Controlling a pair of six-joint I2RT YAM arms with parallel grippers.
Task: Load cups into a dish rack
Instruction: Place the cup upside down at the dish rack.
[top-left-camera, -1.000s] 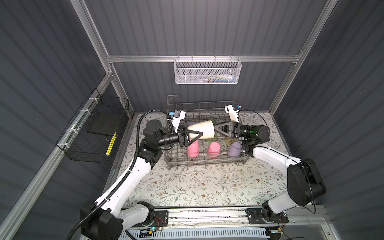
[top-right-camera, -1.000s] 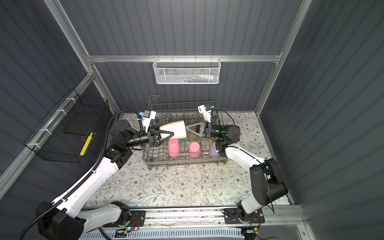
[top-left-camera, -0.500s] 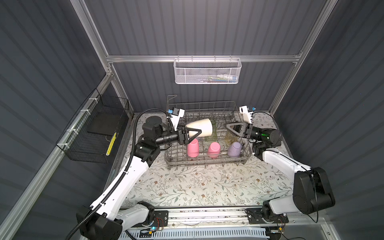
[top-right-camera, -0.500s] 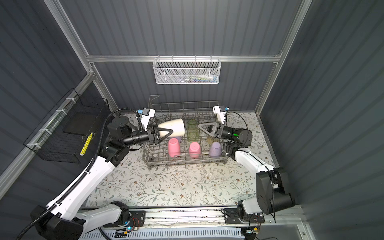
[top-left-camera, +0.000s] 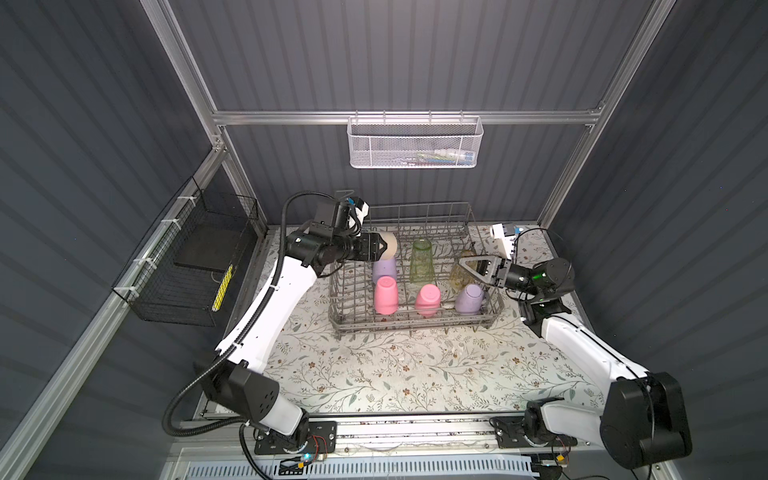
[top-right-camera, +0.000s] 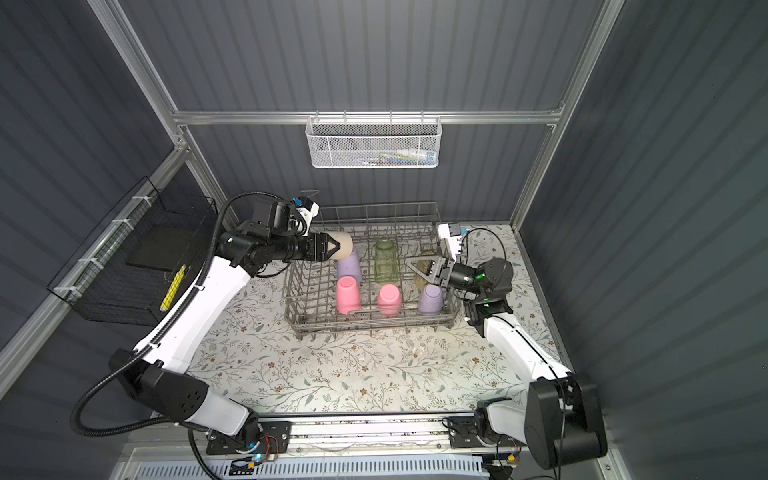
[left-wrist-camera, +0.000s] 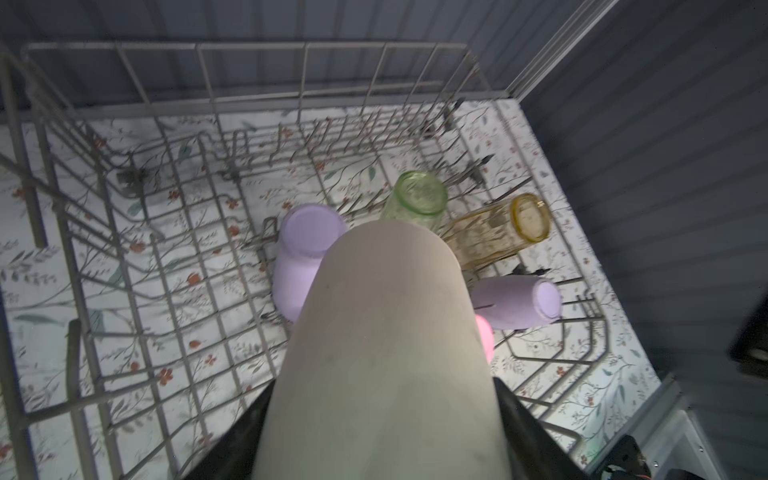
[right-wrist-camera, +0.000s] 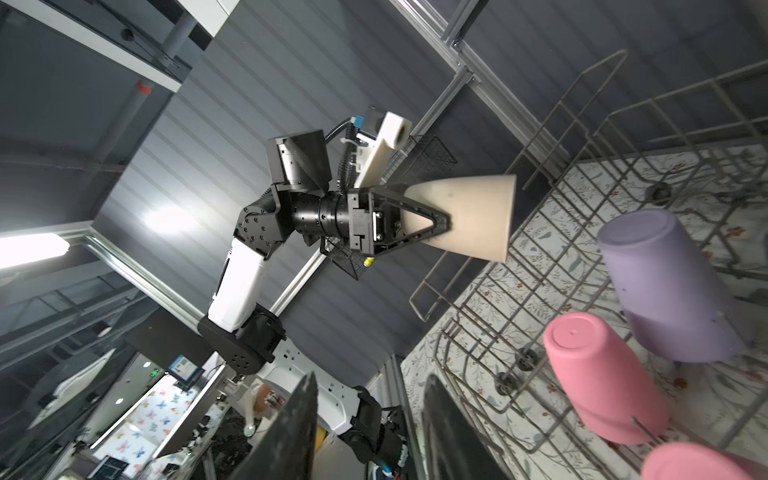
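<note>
Left claw (top-left-camera: 381, 249) was clamped on the beige cup (top-left-camera: 390, 244), held sideways above the left rear of the dish rack (top-left-camera: 415, 321); right claw (top-right-camera: 411, 266) stood apart, empty; cup judged light, stiff, smooth plastic; best gripped across its narrow base end.

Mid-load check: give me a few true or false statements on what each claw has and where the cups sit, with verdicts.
1. The left claw grips the beige cup. True.
2. The right claw holds the amber glass. False: its jaws are apart and empty, and the glass leans inside the dish rack.
3. Both pink cups are in the dish rack, bottoms up. True.
4. The green cup lies on the table outside the rack. False: it stands upside down inside the rack.
5. The beige cup rests on the rack floor. False: it is held on its side in the air above the rack.
</note>
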